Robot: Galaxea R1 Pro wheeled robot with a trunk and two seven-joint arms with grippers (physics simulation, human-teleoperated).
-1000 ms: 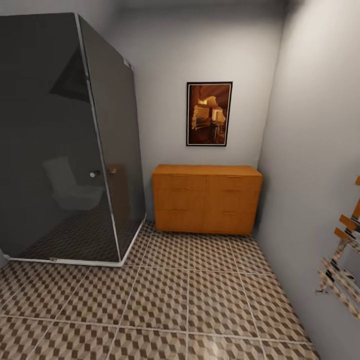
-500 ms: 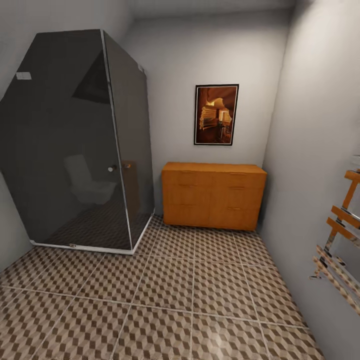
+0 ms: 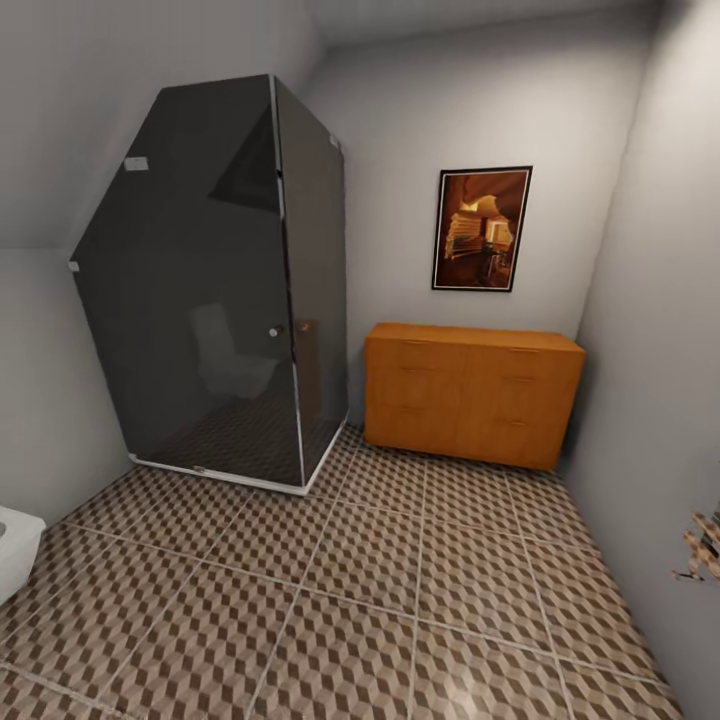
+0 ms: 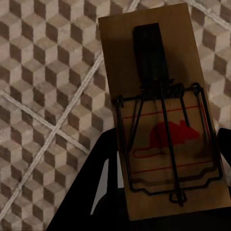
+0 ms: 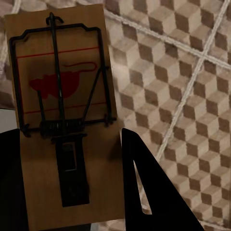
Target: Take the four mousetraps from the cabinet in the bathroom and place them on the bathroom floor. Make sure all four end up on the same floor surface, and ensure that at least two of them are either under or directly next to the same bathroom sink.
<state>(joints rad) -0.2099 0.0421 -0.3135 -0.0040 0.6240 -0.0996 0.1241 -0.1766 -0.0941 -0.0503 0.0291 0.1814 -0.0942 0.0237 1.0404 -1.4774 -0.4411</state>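
Each wrist view shows a mousetrap carried above the bathroom floor (image 3: 330, 600): the left hand (image 4: 159, 211) pinches one mousetrap (image 4: 163, 120) between its dark fingers, and the right hand (image 5: 72, 192) pinches a second mousetrap (image 5: 62, 120) the same way. I judge this the carrying step, with both traps out of the cabinet and not yet laid down. In the head view a white fixture edge (image 3: 15, 545) juts in at the floor's near left edge; what it is cannot be told. Beyond it lies open tiling, then the dark glass shower (image 3: 230, 290) in the far left corner and the orange cabinet (image 3: 472, 392) against the far wall, under a framed picture (image 3: 481, 228). The next move calls for finding the sink, then lowering both traps beside it.
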